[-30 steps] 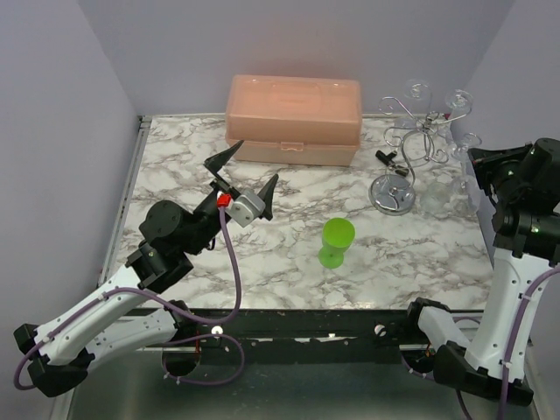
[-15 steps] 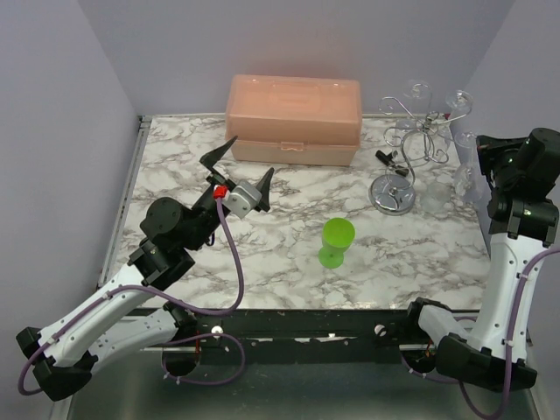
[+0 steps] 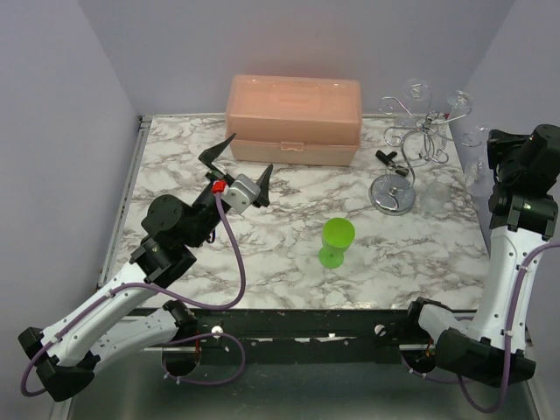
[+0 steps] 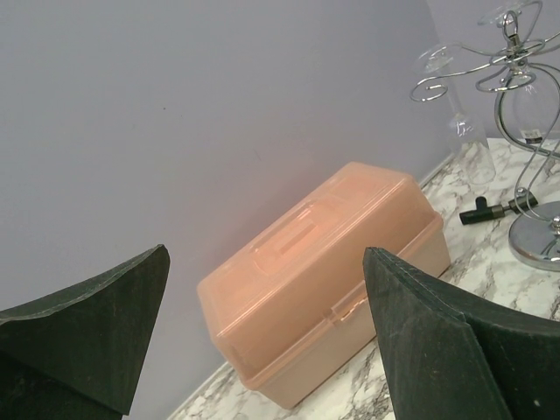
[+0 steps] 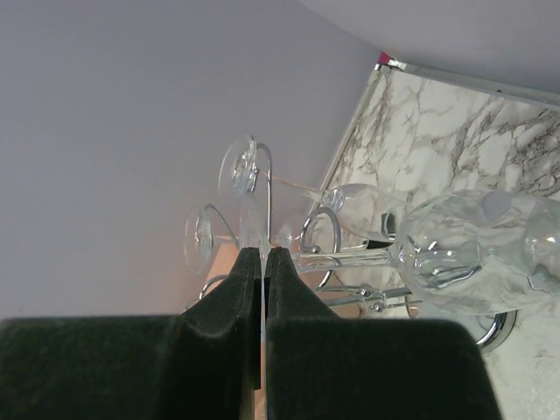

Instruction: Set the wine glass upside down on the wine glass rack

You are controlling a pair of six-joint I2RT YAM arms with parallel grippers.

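Observation:
My right gripper [image 3: 488, 150] is shut on the thin foot of a clear wine glass [image 3: 473, 156], held in the air just right of the wine glass rack [image 3: 413, 140]. In the right wrist view the fingers [image 5: 263, 255] pinch the foot edge-on, with the stem running right to the bowl [image 5: 481, 254]. The rack's silver loops [image 5: 319, 232] lie just beyond. Two glasses hang on the rack's arms [image 3: 418, 88] [image 3: 459, 101]. My left gripper [image 3: 243, 164] is open and empty above the left half of the table, facing the pink box [image 4: 324, 280].
A pink plastic box [image 3: 294, 119] stands at the back. A green cup [image 3: 336, 242] sits mid-table. The rack's round base [image 3: 393, 194] has a clear tumbler [image 3: 435, 197] to its right and a small black tool [image 3: 389, 159] behind it. The table's right edge is under my right arm.
My right gripper has swung to the right and turned with the wine glass in it, staying beside the rack. My left gripper has drifted slightly back and to the left, still open.

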